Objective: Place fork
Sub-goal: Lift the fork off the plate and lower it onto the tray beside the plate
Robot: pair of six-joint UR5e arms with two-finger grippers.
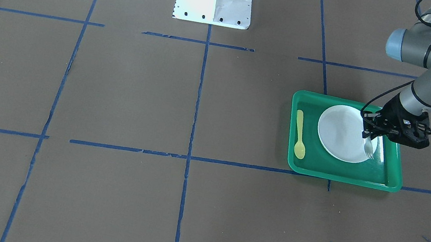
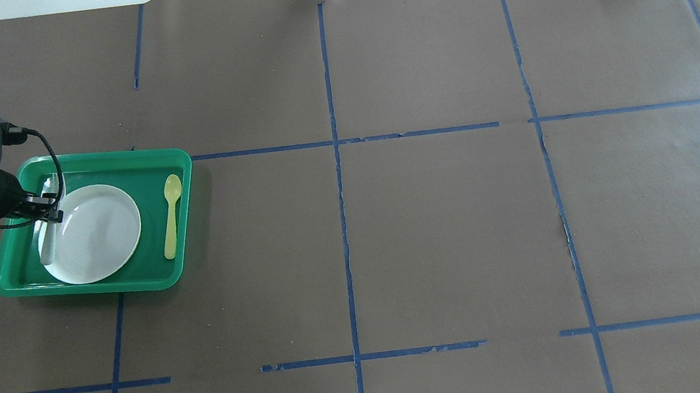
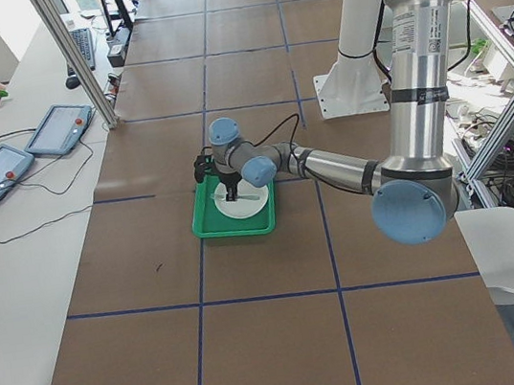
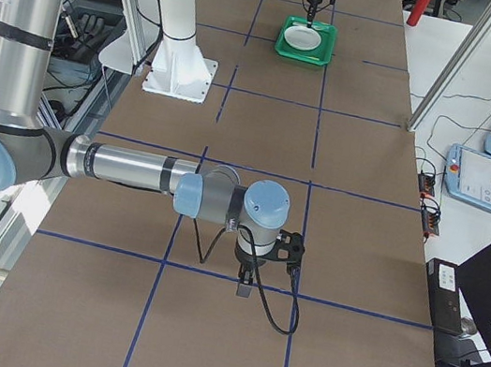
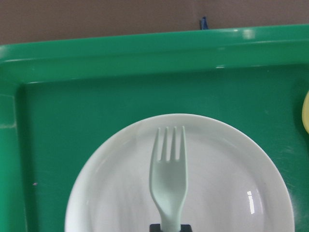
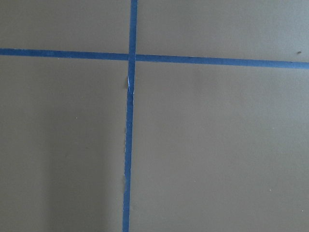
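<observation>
Fork (image 5: 168, 179) closest in left wrist view: pale, tines fwd, handle end pinched in left gripper (image 1: 369, 135), jaws narrow and closed on handle. Hangs over plate (image 5: 231, 193); in fixed views, over plate's left part, near rim. Cannot tell if touching plate or just above.

Long axis approx. away from robot, tines toward plate's far side, roughly parallel to yellow spoon (image 1: 300, 135) lying right of plate in green tray (image 5: 120, 92). So fork straight ahead of fingertips, no reach needed. Left arm the only one near.

Right gripper (image 4: 244, 288) well apart from plate, over brown table paper (image 6: 217, 145) w/ blue tape lines (image 6: 129, 145). Seen only from side cam, so cannot tell whether wide or closed.

Judged step: carry nearly over, set-down not yet done. Prob. target = tray strip left of plate, mirror of spoon. If so, needs small shift left, then lowering w/ axis kept, then release. Risk: light plastic, may stick to a pad or land on plate rim & rest tilted.
</observation>
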